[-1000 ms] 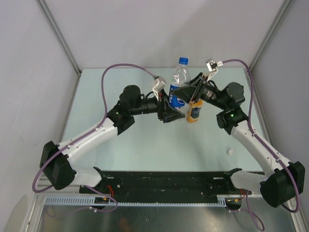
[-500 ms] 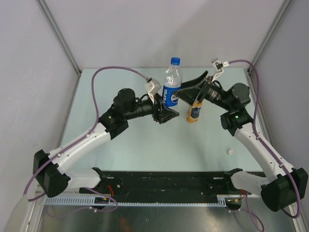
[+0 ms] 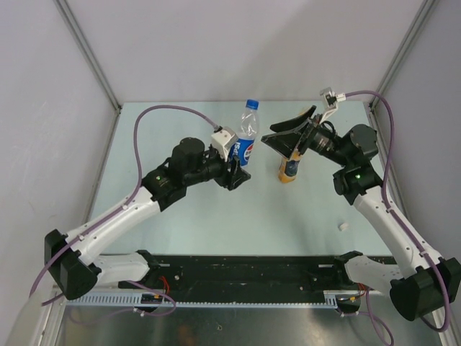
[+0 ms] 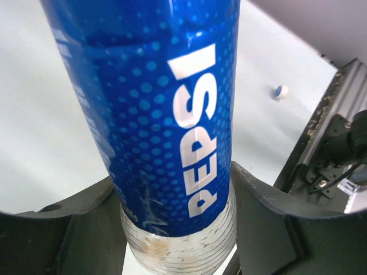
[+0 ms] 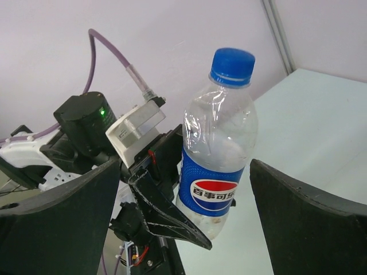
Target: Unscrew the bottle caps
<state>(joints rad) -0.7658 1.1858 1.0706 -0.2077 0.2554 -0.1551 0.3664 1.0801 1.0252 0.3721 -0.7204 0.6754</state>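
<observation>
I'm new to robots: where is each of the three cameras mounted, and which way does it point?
Top external: fixed above and behind the arm bases, looking down at the table; shows both the left arm and right arm.
Left wrist: on the left wrist, looking along the left fingers, clamped low on the Pepsi bottle.
Right wrist: on the right wrist, facing the left arm between the open right fingers.
Shared: all three show the bottle; top and right wrist show its blue cap.
</observation>
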